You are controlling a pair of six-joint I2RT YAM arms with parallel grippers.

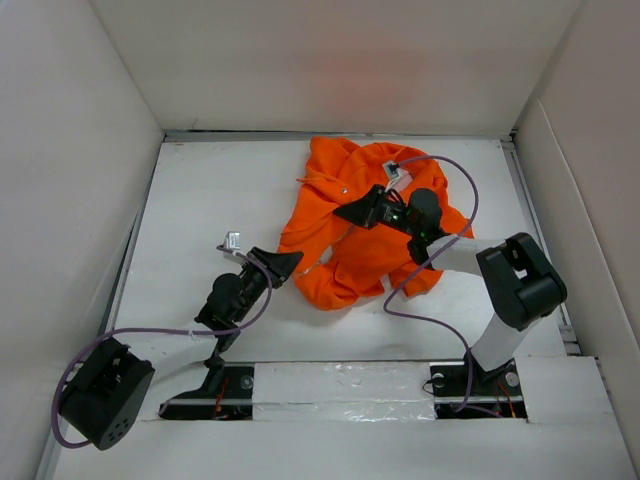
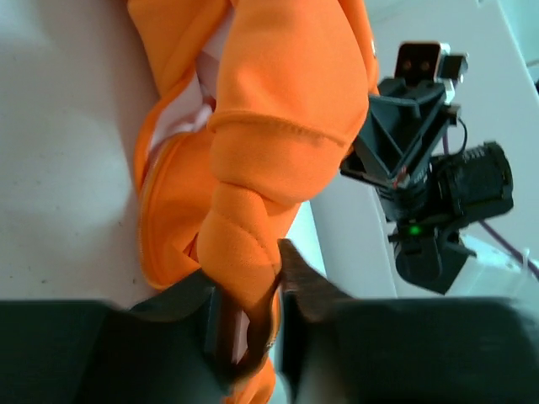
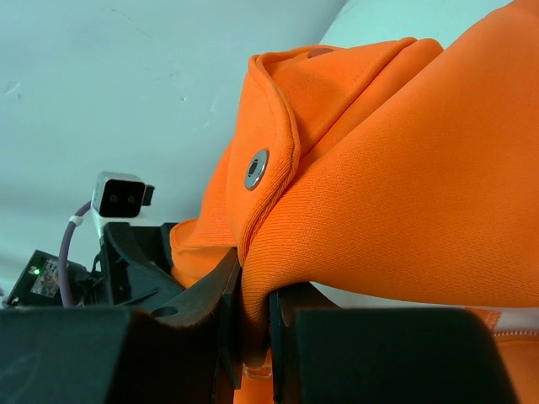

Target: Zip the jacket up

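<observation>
The orange jacket (image 1: 350, 235) lies bunched at the middle back of the table. My left gripper (image 1: 283, 264) is shut on a fold at its lower left edge; in the left wrist view (image 2: 250, 324) orange fabric (image 2: 278, 143) with a pale lining strip (image 2: 181, 122) runs up from between the fingers. My right gripper (image 1: 358, 212) is shut on a fold in the jacket's middle; in the right wrist view (image 3: 254, 328) the fabric (image 3: 404, 202) drapes over the fingers, with a metal snap (image 3: 256, 168) showing. The zipper pull is not visible.
White walls enclose the table (image 1: 200, 200) on the left, back and right. Purple cables (image 1: 455, 190) loop from both arms, the right one over the jacket. The right arm's base link (image 1: 520, 280) stands right of the jacket. The other gripper shows in each wrist view (image 2: 421, 168).
</observation>
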